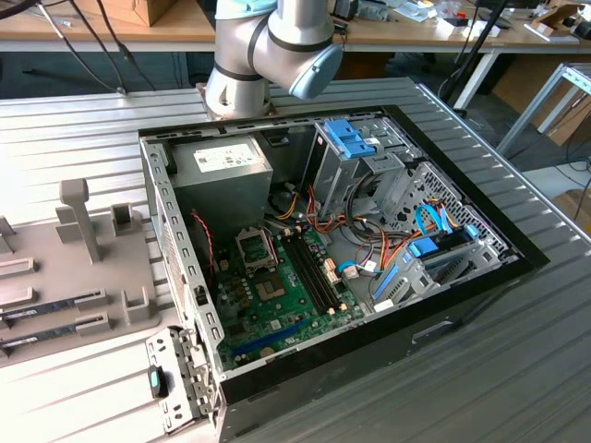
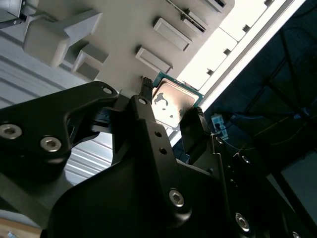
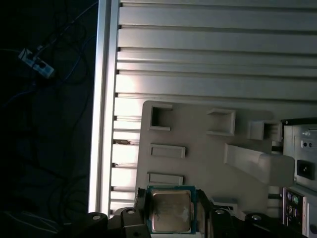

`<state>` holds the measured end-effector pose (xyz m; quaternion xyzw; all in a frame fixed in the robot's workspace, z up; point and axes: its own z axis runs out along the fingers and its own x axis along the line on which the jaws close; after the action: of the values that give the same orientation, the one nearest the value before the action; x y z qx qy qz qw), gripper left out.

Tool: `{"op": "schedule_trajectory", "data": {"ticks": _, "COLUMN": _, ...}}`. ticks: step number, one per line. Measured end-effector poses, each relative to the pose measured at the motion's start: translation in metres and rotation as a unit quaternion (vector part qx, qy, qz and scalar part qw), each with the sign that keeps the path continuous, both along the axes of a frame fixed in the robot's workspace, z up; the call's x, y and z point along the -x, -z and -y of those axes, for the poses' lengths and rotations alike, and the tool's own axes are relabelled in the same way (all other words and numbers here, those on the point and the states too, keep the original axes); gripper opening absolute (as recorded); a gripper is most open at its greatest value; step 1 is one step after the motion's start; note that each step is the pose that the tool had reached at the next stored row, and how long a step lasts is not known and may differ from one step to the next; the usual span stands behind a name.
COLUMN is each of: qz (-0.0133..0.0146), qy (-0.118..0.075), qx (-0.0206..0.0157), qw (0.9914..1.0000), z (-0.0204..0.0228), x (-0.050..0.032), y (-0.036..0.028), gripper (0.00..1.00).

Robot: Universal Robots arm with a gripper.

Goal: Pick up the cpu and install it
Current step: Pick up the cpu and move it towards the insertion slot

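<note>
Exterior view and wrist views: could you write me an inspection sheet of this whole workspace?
Surface: ribbed metal table.
Job's things: cpu gripped by its edges; green motherboard lies in the open computer case.
Clutter: memory sticks in the grey parts tray.
Hand: hand shut on the cpu.
Cables: orange and blue wires inside the case.
Surroundings: wooden benches behind.

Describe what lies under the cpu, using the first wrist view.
Under the cpu, held by the gripper, lies the grey tray on the ribbed table. The chip hides the tray patch directly beneath it, so what is there cannot be told.
</note>
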<state>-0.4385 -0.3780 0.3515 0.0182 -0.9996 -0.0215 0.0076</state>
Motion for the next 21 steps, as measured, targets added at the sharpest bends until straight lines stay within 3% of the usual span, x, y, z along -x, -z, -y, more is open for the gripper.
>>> {"op": "schedule_trajectory", "data": {"ticks": 21, "qz": 0.0000, "qy": 0.000, "qx": 0.0000, "qw": 1.00000, "z": 0.0000, "x": 0.0000, "y": -0.0250, "gripper": 0.47}}
